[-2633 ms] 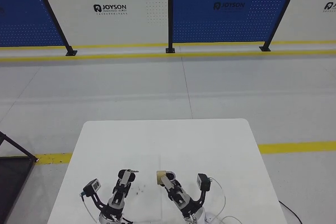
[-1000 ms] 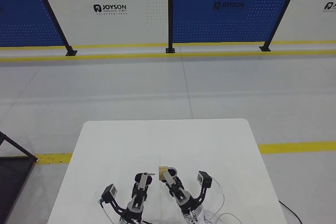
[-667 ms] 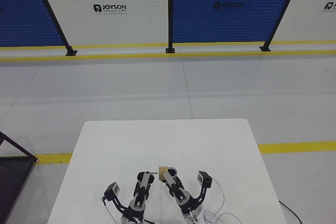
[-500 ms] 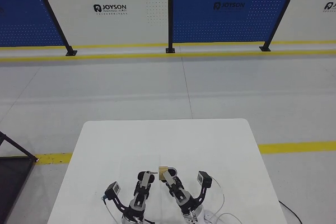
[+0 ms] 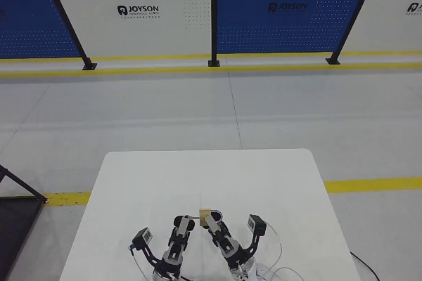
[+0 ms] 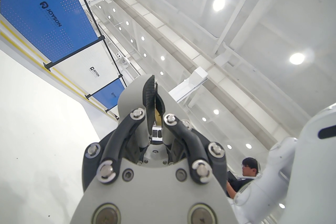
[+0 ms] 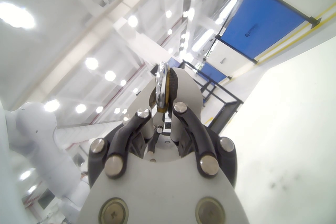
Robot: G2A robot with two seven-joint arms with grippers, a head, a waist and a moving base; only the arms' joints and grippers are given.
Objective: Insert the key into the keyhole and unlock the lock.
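While gripped, one key (image 5: 190,218), one lock (image 5: 205,213)

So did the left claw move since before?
Yes. The left claw, shut on the key, slid away from the table's left edge toward the lock.

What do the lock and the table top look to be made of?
The lock: metal by the look, with a brass-yellow body and a bright, mirror-like silvery part clamped in the right gripper's jaws. The table: smooth matt white top with little glare, perhaps laminate or painted board; the pictures leave it open.
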